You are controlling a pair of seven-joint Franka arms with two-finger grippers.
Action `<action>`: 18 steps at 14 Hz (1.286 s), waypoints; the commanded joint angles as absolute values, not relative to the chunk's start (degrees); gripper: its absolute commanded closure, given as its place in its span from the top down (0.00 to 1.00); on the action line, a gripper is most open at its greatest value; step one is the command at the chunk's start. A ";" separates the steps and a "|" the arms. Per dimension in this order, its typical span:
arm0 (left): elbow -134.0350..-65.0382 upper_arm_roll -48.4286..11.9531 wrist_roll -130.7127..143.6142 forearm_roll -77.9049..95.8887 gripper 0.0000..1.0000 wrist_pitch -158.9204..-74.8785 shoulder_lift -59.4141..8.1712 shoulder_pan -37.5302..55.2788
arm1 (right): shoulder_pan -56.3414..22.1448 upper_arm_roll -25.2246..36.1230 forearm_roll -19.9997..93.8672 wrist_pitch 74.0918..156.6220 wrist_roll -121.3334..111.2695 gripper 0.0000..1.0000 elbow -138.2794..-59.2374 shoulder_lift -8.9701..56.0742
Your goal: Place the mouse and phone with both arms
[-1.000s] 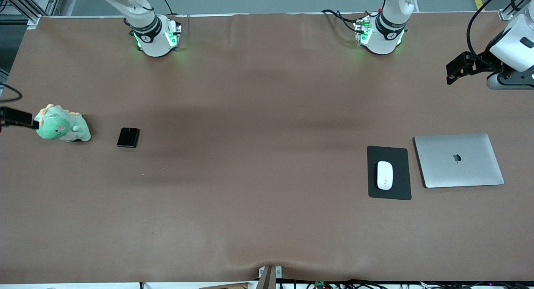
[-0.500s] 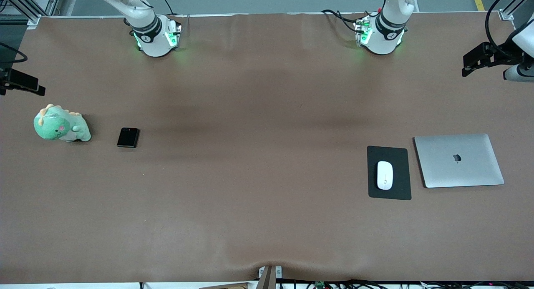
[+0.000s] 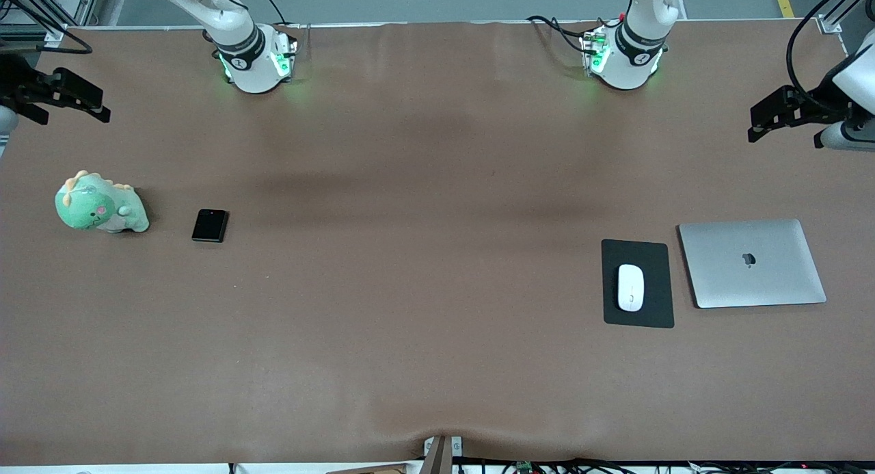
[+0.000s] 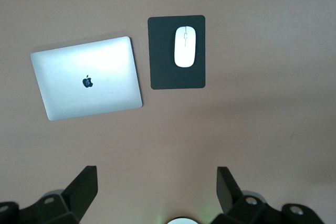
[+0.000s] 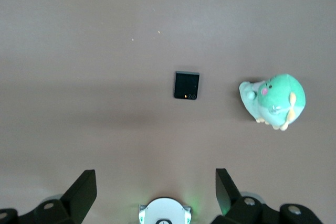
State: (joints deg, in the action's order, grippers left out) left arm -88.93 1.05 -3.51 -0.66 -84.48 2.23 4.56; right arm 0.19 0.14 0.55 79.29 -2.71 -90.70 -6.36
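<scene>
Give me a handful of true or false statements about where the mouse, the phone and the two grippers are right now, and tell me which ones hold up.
1. The mouse lies on the black pad. True.
2. The phone sits on top of the laptop. False: it lies on the bare table beside the green plush toy, toward the right arm's end.
3. The left gripper is shut on the mouse. False: it is open and holds nothing, up over the table edge at the left arm's end.
4. The right gripper is open and empty. True.
5. The laptop is closed. True.
</scene>
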 commanded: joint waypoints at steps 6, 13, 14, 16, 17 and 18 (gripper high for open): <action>-88.86 0.97 -2.55 0.53 1.00 -86.48 1.50 4.48 | 0.61 0.62 0.09 79.45 -8.61 1.00 -82.62 -1.41; -88.86 0.97 -3.16 -0.26 1.00 -87.01 0.35 4.83 | 0.70 0.70 0.00 79.28 -8.26 1.00 -82.97 -1.41; -88.68 0.88 -3.25 -0.44 1.00 -87.01 0.35 4.83 | 0.70 0.70 0.00 79.28 -8.26 1.00 -82.97 -1.41; -88.42 0.62 -3.34 -0.53 1.00 -87.10 0.44 4.92 | 0.70 0.70 -0.09 79.19 -8.26 1.00 -83.06 -1.41; -88.50 0.09 -3.34 -0.53 1.00 -87.10 0.53 4.83 | 0.70 0.70 -0.09 79.19 -8.26 1.00 -83.06 -1.41; -88.51 0.09 -3.34 -0.53 1.00 -87.01 0.53 4.75 | 0.70 0.70 -0.09 79.19 -8.26 1.00 -83.06 -1.41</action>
